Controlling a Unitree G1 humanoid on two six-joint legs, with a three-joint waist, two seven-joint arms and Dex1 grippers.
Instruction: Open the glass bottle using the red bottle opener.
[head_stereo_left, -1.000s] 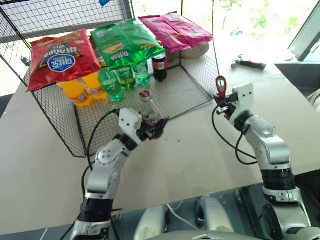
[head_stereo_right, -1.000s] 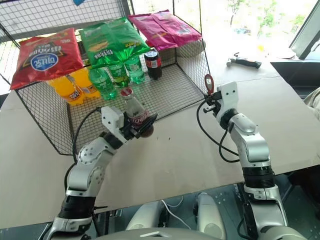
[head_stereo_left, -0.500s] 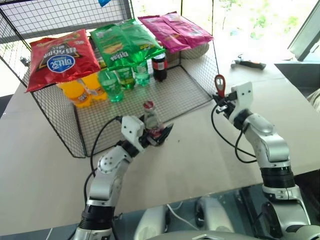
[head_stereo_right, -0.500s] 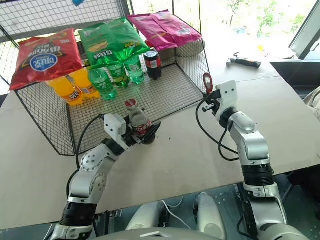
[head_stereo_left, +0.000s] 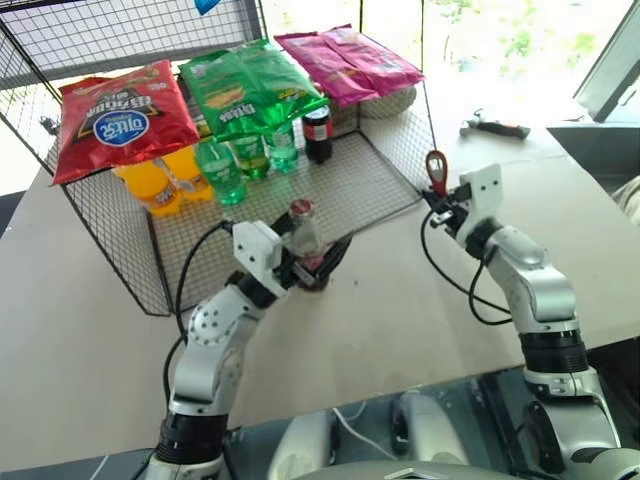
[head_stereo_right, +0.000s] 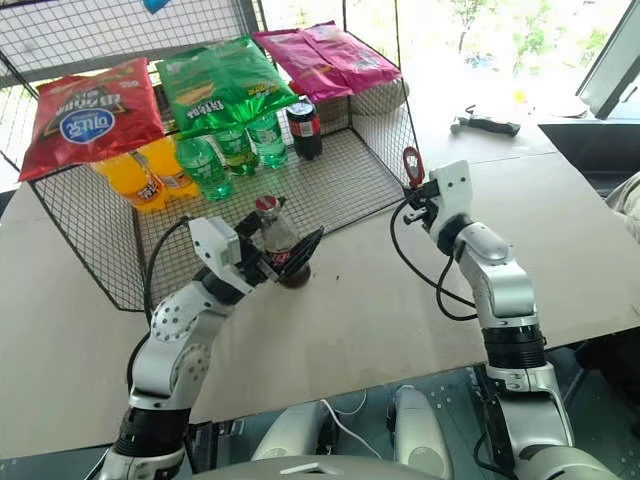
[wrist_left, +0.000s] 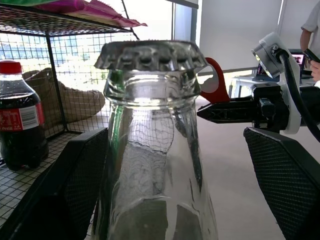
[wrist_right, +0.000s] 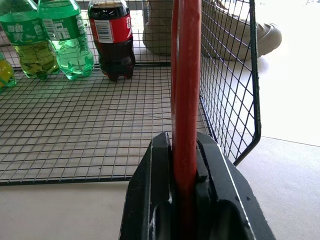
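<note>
Clear contoured glass forms the glass bottle (head_stereo_left: 304, 245), which stands upright on the tabletop (head_stereo_left: 400, 310) just at the near edge of the wire rack (head_stereo_left: 330, 190). A crimped metal cap (wrist_left: 150, 55) sits on its narrow neck, a red label wraps its middle, and dark liquid fills its lowest part.

The left gripper (head_stereo_left: 312, 262) brackets the bottle's upper part with its jaws spread wide. In the left wrist view a gap shows between the glass and each black finger (wrist_left: 60, 200), so the bottle is released, not clamped.

The right gripper (head_stereo_left: 437, 200) is well to the right of the bottle, near the right corner of the rack. Its jaws are clenched on the straight handle of the red bottle opener (head_stereo_left: 437, 170), which points upward with its ring-shaped head on top. In the right wrist view the red handle (wrist_right: 186, 90) rises from between the two closed fingers.

Inside the rack, at the far side, stand green plastic bottles (head_stereo_left: 240, 160), orange bottles (head_stereo_left: 165, 180) and a dark red-labelled bottle (head_stereo_left: 319, 132). Red, green and pink snack bags (head_stereo_left: 250, 85) lie on the rack's top shelf.
</note>
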